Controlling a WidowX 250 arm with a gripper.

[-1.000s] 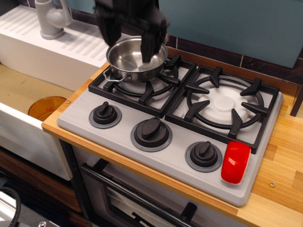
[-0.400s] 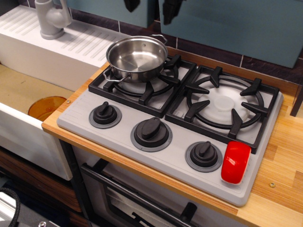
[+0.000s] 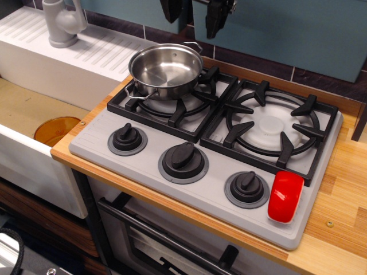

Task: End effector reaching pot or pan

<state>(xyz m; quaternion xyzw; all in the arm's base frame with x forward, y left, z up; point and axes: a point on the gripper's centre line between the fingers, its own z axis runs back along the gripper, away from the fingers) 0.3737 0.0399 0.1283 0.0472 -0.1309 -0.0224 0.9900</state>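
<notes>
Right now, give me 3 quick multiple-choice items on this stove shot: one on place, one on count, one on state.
1. Where does the pot sit?
A. on the left burner grate
B. on the right burner grate
C. in the sink

2. How many black knobs line the front of the stove?
A. two
B. three
C. four

3. How does the gripper stand?
A. shut on the pot's rim
B. resting inside the pot
C. open above the pot, touching nothing

Answers:
1. A, the pot rests on the left grate while the right burner is bare.
2. B, three knobs sit in a row left of the red piece.
3. C, its two fingers hang apart near the top edge, clear of the pot.
</notes>
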